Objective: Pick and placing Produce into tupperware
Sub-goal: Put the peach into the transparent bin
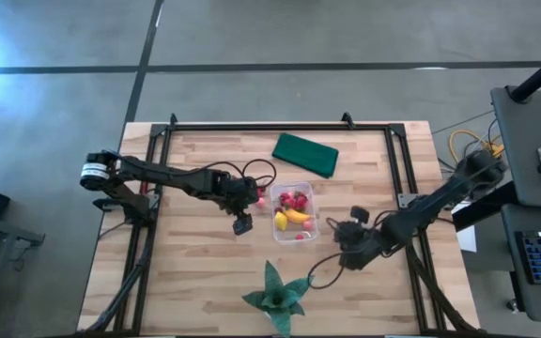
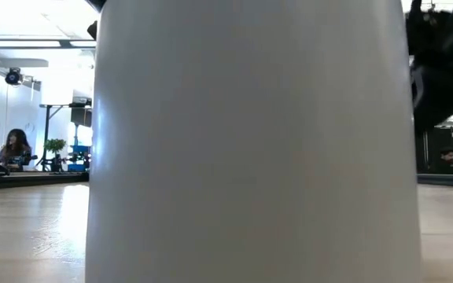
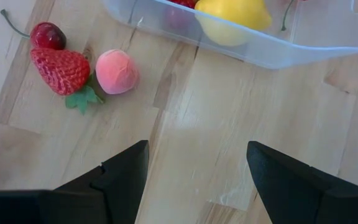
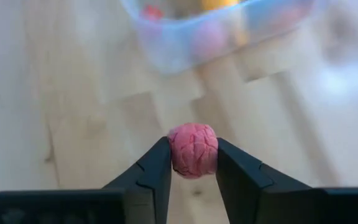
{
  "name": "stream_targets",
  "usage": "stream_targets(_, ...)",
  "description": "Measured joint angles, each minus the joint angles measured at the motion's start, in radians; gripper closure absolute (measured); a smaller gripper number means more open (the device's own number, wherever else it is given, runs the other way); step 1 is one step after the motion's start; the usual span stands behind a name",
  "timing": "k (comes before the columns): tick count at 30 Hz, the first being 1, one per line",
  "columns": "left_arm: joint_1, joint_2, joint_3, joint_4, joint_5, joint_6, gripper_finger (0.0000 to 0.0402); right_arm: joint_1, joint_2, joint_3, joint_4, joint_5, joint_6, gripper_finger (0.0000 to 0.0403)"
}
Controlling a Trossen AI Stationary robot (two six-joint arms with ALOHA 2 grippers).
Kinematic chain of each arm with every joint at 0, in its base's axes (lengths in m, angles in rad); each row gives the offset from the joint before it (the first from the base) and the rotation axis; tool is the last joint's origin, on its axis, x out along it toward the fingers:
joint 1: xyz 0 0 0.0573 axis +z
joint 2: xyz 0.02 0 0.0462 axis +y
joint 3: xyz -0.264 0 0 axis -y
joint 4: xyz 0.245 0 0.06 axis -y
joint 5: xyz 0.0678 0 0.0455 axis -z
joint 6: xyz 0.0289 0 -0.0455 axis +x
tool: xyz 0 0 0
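Clamped on a pink raspberry (image 4: 192, 150) (bumpy, berry-sized), right hand (image 4: 192, 163) near the tupperware (image 1: 309, 228) on the desk (image 1: 195, 272). Gaped empty beside the tub, left hand (image 3: 196, 163), close to a strawberry (image 3: 60, 70), cherry (image 3: 48, 35) and peach (image 3: 117, 71).

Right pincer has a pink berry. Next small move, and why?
Probably carry it over the tupperware, then release: the right pincer is shut on the pink berry above bare wood, short of the tub's near wall.

The tupperware (image 1: 295, 212) sits mid-table between the left gripper (image 1: 242, 223) and right gripper (image 1: 337, 228), produce (image 1: 292, 207) inside.
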Motion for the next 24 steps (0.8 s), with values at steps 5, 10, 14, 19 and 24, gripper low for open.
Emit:
stream_targets(5, 0.000, 0.000, 0.000, 0.010, 0.000, 0.001, 0.0145, -0.030, -0.138, -0.001, -0.090, 0.050, -0.002, 0.0292)
stream_targets(10, 0.000, 0.000, 0.000, 0.011, 0.000, 0.011, 0.0145, -0.134, -0.229, -0.003, 0.022, 0.003, -0.110, 0.0293)
stream_targets(14, 0.000, 0.000, 0.000, 0.011, 0.000, 0.021, 0.0145, -0.261, -0.227, -0.003, 0.224, -0.170, -0.254, 0.0290)
stream_targets(19, 0.000, 0.000, -0.001, 0.011, 0.000, 0.058, 0.0145, -0.398, -0.151, 0.001, 0.363, -0.371, -0.332, 0.0281)
stream_targets(24, 0.000, 0.000, -0.001, 0.011, -0.003, 0.106, 0.0145, -0.435, -0.027, 0.061, 0.354, -0.440, -0.375, 0.0267)
